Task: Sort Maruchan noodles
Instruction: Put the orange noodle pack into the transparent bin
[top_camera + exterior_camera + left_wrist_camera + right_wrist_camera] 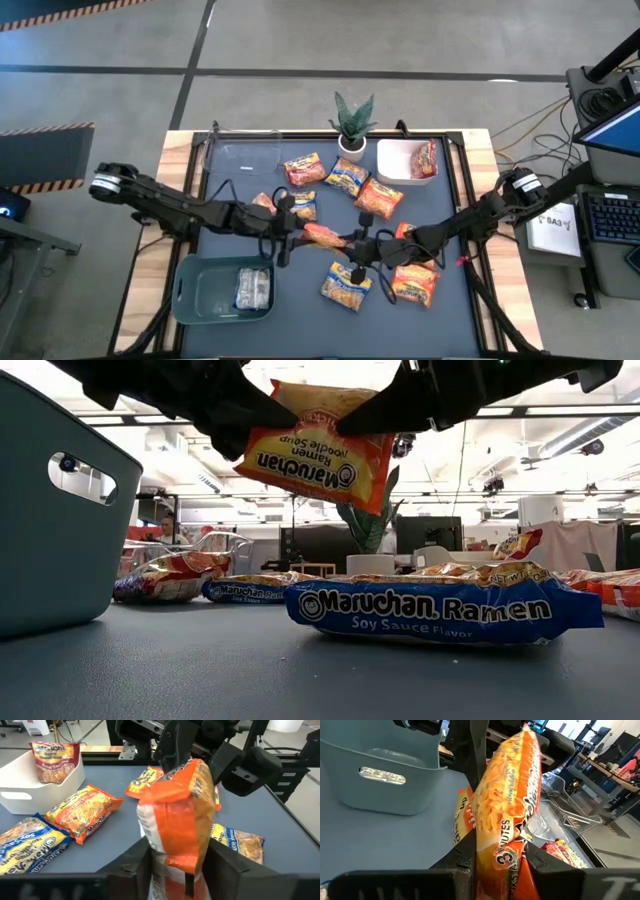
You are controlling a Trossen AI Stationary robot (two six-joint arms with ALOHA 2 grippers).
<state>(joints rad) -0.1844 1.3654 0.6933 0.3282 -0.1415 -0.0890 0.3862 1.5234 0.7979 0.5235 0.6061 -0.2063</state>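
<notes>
Both arms meet over the middle of the mat (230, 330), blocking the way across, with loose noodle packets (345, 176) crowding the far half and right side, the grey bin (192, 293) filling the near left corner, and only the near middle strip lying open.

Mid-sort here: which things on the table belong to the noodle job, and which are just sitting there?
Job:
orange packet, held aloft between left gripper and right gripper
loose packets
grey bin
white bin
clear bin

Lying about:
potted plant
</notes>
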